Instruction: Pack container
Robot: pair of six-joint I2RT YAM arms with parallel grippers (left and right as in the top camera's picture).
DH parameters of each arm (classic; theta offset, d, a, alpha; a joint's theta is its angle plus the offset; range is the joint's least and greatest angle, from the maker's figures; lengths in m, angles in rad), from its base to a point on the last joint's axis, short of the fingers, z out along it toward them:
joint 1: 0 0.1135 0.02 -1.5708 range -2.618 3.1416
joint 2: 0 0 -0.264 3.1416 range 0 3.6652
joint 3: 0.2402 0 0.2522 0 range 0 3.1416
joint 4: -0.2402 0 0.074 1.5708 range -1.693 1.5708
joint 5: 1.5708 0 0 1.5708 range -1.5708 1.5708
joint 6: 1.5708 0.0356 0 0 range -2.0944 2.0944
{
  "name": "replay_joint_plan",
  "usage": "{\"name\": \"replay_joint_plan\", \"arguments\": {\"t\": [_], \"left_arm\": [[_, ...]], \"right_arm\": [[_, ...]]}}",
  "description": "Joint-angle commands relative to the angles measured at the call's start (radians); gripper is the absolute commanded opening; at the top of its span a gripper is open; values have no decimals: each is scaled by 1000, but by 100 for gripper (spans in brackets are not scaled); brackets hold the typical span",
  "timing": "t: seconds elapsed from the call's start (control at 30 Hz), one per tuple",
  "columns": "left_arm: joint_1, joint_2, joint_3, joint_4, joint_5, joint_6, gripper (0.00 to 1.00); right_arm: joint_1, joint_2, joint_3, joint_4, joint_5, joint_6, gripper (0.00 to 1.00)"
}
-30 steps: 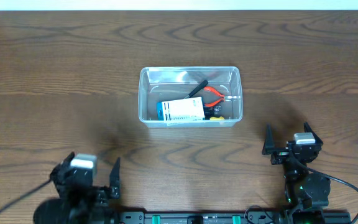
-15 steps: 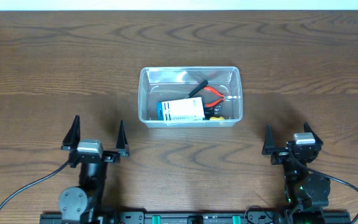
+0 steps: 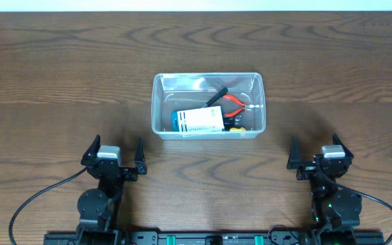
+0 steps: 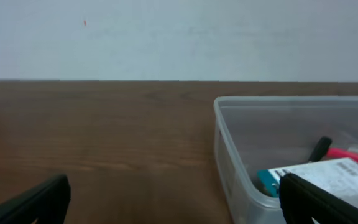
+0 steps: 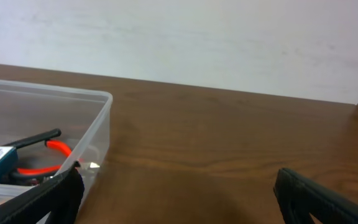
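Observation:
The clear plastic container (image 3: 208, 75) sits mid-table, holding a blue-and-white box (image 3: 198, 120), red-handled pliers (image 3: 233, 103) and a black tool. My left gripper (image 3: 117, 148) is open near the front edge, left of the container and well short of it. My right gripper (image 3: 315, 148) is open at the front right, also apart from it. The left wrist view shows the container (image 4: 229, 143) ahead on the right, with the box (image 4: 328, 174) inside. The right wrist view shows the container (image 5: 98, 134) on the left, pliers (image 5: 55, 149) inside. Both grippers (image 4: 173, 199) (image 5: 179, 196) are empty.
Brown wooden table (image 3: 60, 82) all around the container, with a white wall behind it (image 5: 197, 37). Black cables trail from both arm bases at the front edge (image 3: 33, 204).
My left arm has come down from a raised pose at the front left and shifted right, now pointing forward with its jaws open. The right arm has not moved.

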Motion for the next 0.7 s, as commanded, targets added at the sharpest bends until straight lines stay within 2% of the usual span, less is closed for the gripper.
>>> {"name": "replay_joint_plan", "arguments": {"t": [0.0,0.67], "left_arm": [[4,9,-10,-46,-5,-87,98],[4,25,-10,-46,-5,-87,98]], "right_arm": [[3,-6,-2,-5,-6,12,99],[3,-6,-2,-5,-6,12,99]]}}
